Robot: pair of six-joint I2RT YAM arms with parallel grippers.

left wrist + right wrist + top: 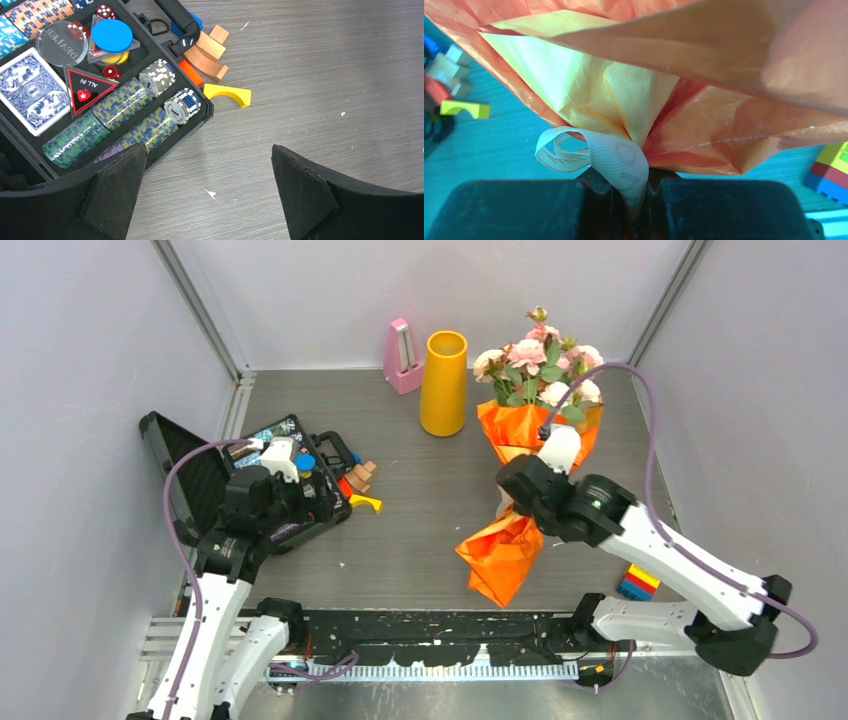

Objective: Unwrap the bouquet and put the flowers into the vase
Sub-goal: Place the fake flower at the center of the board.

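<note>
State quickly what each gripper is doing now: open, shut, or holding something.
Left gripper: open, holding nothing.
Right gripper: shut on the ribbon.

top: overhead, table [420, 525] | left wrist: down, near case [172, 145] | right wrist: tight on bouquet [624, 90] | shared: yellow block [227, 94]

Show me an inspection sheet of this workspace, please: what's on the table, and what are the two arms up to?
Surface: grey wood-grain table, a few white specks.
Job's things: bouquet still wrapped in orange paper, beige ribbon still on; flowers in the wrap; yellow vase upright, no flowers in it.
Clutter: open poker-chip case, wooden blocks, pink metronome, toy bricks.
Grippers: left end effector open, holding nothing, over the case's edge; right end effector closed on the ribbon.
Cables: purple left cable; purple right cable arcs past the flowers.
Surroundings: pale walls, metal frame posts.
</note>
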